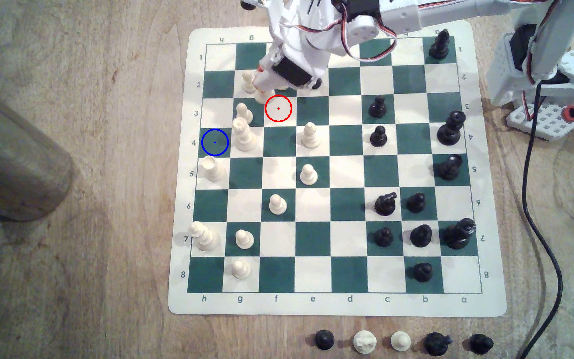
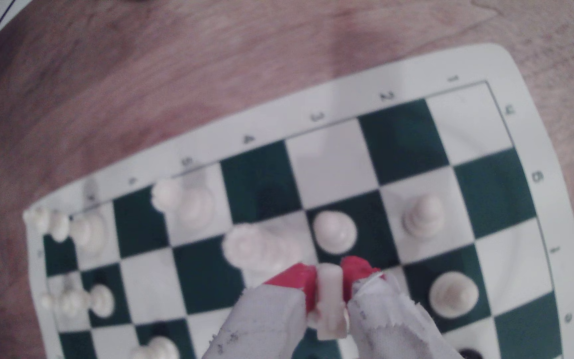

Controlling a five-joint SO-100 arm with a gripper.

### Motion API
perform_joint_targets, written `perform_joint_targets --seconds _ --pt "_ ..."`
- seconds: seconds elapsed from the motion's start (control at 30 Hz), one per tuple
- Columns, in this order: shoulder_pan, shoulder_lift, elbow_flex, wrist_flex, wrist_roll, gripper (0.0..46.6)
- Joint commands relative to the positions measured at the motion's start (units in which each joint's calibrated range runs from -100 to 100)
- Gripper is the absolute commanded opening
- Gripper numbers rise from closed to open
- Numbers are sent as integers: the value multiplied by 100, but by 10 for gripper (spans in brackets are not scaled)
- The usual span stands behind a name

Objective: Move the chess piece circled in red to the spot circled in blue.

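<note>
Above red-ringed square [image 1: 278,108], claw [image 2: 329,279] clamps chess piece [image 2: 329,303], lifted clear; carry to blue-ringed spot [image 1: 215,142] remains.

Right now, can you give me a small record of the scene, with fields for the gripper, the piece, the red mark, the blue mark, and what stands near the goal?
gripper: red-padded white gripper, shut on the piece
piece: short cream-white chess piece with notched head, between the pads
red mark: white square ringed in red, bare
blue mark: dark green square ringed in blue, bare
near goal: tall white crowned piece on the next square, toward the exterior view's right
</note>
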Motion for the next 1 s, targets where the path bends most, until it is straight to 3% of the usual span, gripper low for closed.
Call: perform_joint_targets --seconds 0.0,0.43,0.97 --pt "-177 -24 -1622 248 0 3" --pt "-302 1852 -3635 248 34 3" --pt "-373 3167 -4868 248 59 3"
